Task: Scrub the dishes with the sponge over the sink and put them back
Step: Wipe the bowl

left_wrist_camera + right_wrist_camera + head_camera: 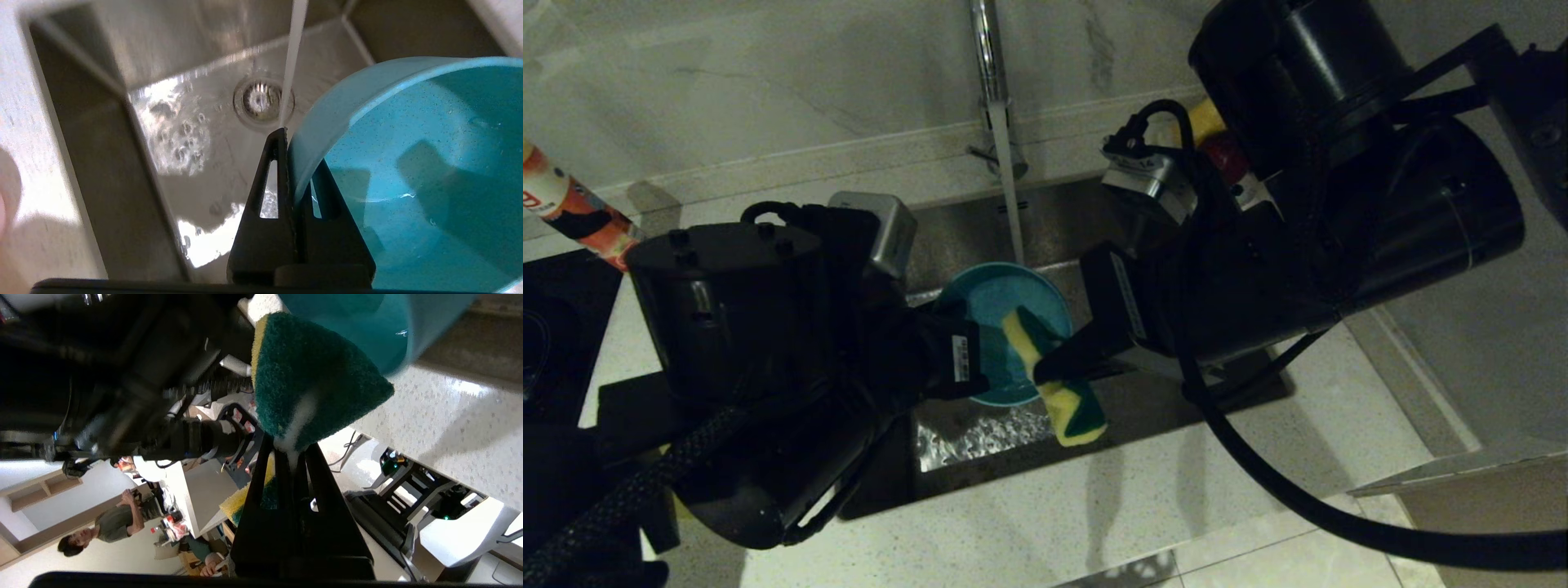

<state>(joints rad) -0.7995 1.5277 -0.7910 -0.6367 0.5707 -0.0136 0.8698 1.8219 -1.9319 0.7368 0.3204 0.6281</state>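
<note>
The big square steel sink has water running down from the shiny tap. Over it, the left gripper pinches the rim of the round light blue plastic bowl. The right gripper squeezes the bent yellow and dark green sponge, held above the bowl.

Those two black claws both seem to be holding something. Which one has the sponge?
The right gripper pinches the green-and-yellow sponge at its middle. The left gripper clamps the rim of the blue bowl, tilted over the sink.
</note>
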